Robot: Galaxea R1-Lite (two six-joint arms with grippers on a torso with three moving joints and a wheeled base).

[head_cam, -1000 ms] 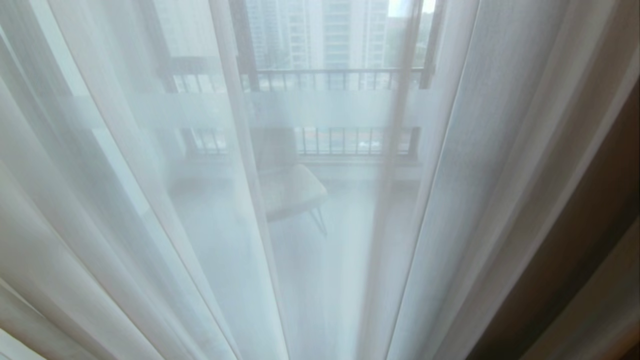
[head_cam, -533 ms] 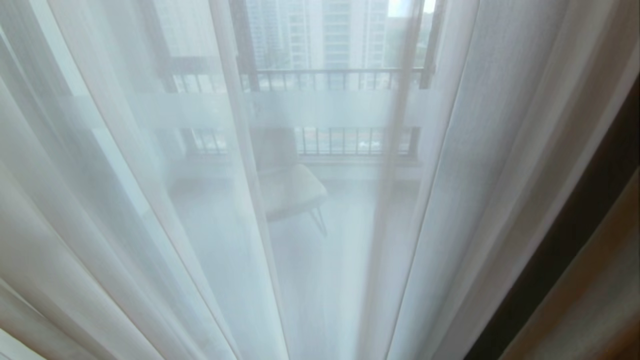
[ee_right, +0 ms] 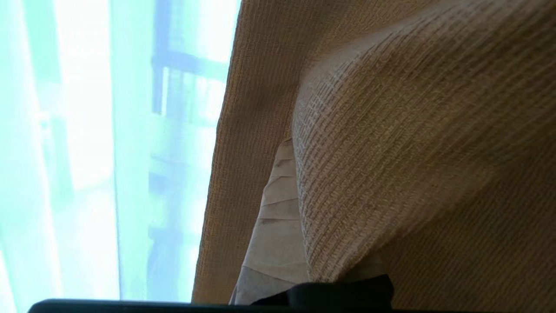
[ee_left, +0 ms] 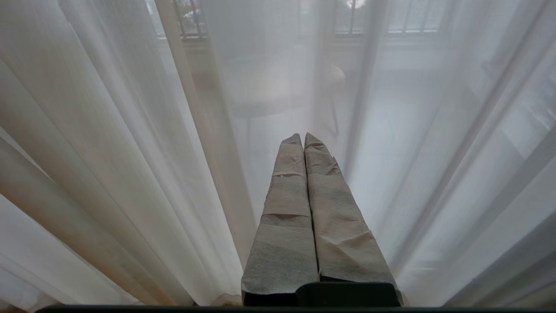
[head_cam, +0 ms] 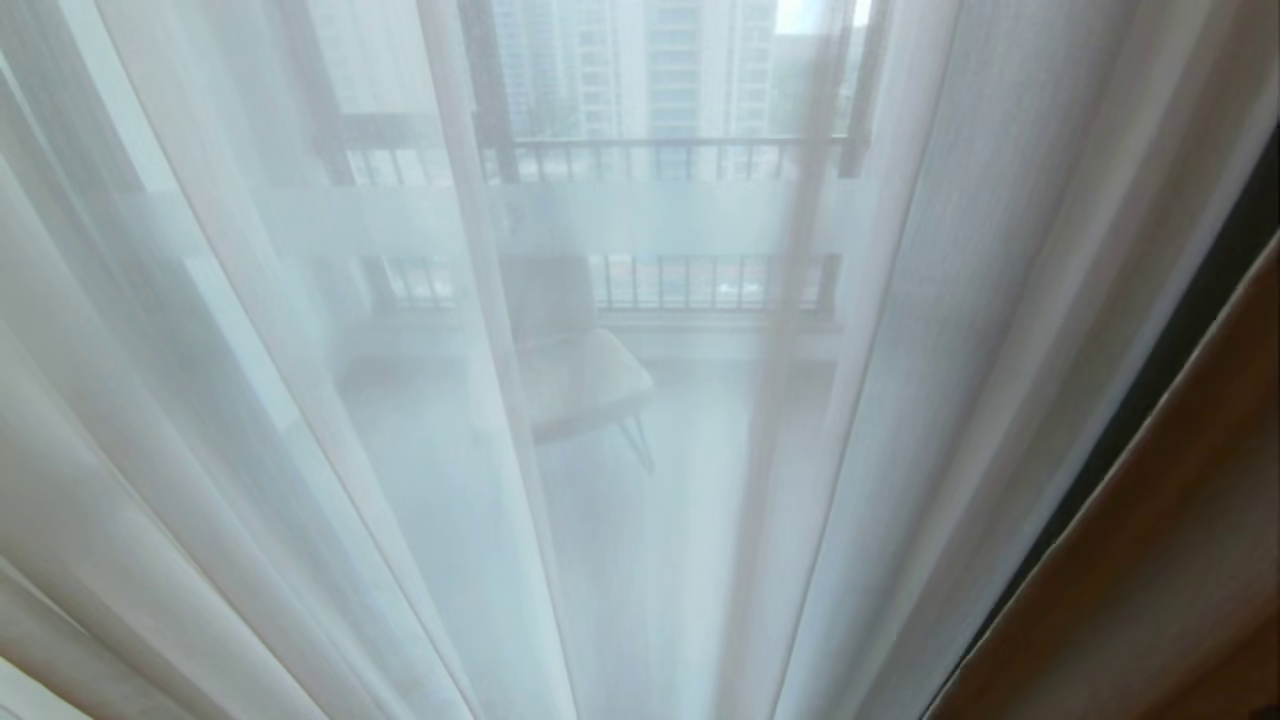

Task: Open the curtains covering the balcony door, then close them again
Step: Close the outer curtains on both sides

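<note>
White sheer curtains point(head_cam: 300, 400) hang in pleats across the whole head view. Through them shows the balcony door point(head_cam: 487, 90), with its dark frame and frosted band. A thick beige woven curtain point(head_cam: 1150, 590) fills the lower right corner of that view. In the right wrist view my right gripper point(ee_right: 295, 148) is shut on a fold of this thick curtain point(ee_right: 391, 130). The fabric lies over one finger, and the other taped finger point(ee_right: 276, 217) shows beside it. My left gripper point(ee_left: 302, 137) is shut and empty, pointing at the sheer curtains point(ee_left: 130, 152) just ahead of it.
Behind the glass a pale chair point(head_cam: 590, 385) stands on the balcony floor. A dark barred railing point(head_cam: 660, 160) runs behind it, with tall buildings beyond. A dark strip point(head_cam: 1190, 330) lies between the sheers and the thick curtain's edge.
The thick beige curtain has come further in from the right and covers more of the lower right corner. The sheers and the left gripper have not moved.
</note>
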